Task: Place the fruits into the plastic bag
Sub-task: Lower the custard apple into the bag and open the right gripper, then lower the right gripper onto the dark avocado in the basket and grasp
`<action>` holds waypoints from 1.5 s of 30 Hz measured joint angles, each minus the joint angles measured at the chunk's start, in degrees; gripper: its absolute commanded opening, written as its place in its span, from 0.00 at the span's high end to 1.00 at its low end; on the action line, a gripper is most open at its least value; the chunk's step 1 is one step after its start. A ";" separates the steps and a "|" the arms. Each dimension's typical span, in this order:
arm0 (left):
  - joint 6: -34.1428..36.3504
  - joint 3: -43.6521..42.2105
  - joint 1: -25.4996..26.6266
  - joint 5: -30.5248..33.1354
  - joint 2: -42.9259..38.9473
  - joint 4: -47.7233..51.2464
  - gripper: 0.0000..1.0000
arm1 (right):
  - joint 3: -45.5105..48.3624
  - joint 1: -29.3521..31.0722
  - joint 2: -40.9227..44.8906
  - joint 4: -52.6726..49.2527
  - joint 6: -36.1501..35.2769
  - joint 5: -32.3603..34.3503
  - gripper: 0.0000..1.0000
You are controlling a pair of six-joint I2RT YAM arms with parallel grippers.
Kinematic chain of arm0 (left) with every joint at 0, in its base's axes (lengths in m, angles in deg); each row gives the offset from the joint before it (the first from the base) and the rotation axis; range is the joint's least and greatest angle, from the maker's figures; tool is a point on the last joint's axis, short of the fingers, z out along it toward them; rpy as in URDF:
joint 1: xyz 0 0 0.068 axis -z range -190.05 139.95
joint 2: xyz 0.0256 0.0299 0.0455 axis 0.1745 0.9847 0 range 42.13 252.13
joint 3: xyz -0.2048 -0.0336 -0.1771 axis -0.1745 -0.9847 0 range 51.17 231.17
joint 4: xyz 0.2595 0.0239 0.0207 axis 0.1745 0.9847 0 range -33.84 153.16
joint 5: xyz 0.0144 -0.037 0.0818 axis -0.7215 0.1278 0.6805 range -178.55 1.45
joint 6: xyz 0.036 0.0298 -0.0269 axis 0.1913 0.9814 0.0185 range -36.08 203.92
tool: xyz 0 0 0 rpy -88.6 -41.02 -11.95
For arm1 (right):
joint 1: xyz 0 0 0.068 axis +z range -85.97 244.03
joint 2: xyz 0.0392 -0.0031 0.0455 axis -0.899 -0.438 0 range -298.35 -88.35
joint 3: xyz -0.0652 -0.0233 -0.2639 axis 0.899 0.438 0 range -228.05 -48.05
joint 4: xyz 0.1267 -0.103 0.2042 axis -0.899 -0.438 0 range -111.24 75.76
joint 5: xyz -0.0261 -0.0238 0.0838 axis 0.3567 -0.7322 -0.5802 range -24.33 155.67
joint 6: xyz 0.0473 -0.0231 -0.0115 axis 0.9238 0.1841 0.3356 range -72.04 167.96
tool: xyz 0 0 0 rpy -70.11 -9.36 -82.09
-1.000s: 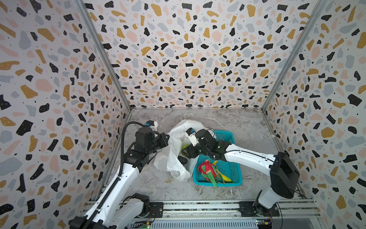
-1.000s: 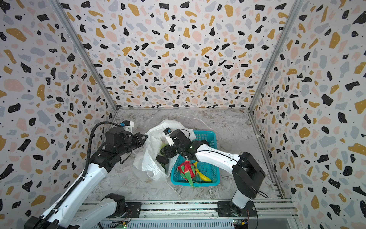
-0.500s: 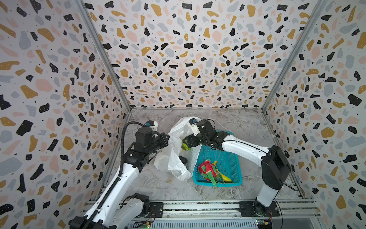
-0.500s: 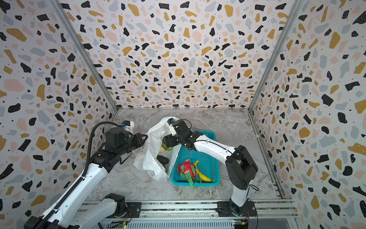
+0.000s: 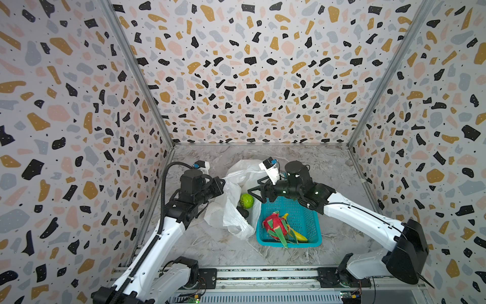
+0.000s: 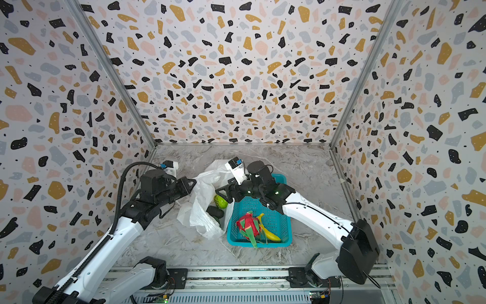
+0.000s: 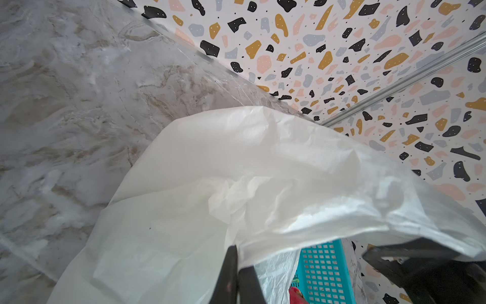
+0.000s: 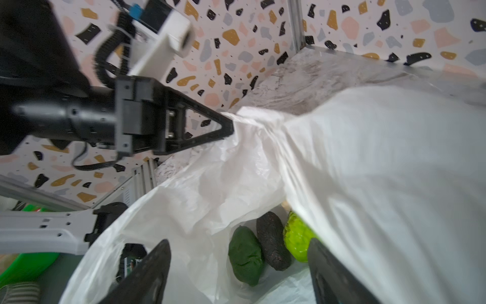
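Note:
The white plastic bag stands open left of the basket. My left gripper is shut on the bag's upper edge and holds it up; the left wrist view shows its fingers pinching the film. My right gripper hovers open and empty over the bag's mouth. In the right wrist view, a bright green fruit, a dark brown one and a dark green one lie inside the bag below my right gripper. The dragon fruit and banana lie in the basket.
The teal perforated basket sits on the marble floor right of the bag, touching it. Terrazzo-patterned walls close in the back and both sides. The rail with both arm bases runs along the front.
My right gripper has drawn up and back from deep in the bag to above its mouth, and the bright green fruit now lies free inside. The left arm has not moved.

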 measured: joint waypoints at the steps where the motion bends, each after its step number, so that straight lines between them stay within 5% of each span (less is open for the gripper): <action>1: 0.00 -0.07 0.00 -0.02 0.00 -0.04 1.00 | 0.81 -1.14 1.86 0.76 0.24 -1.84 0.19; 13: -0.22 -0.37 0.24 -0.85 0.59 -1.18 1.00 | 11.32 -25.44 15.54 9.81 8.55 -7.30 0.19; 17: -0.24 -0.44 0.24 -0.85 0.72 -1.18 1.00 | 12.37 -25.79 13.84 7.89 9.75 -6.14 0.19; 27: -0.26 -0.44 0.24 -0.85 1.05 -1.18 1.00 | 7.54 -25.18 -0.79 -7.50 7.91 10.86 0.23; 45: -0.26 -0.46 0.24 -0.87 1.07 -1.20 1.00 | -1.90 -15.02 -22.18 -19.32 8.94 35.08 0.22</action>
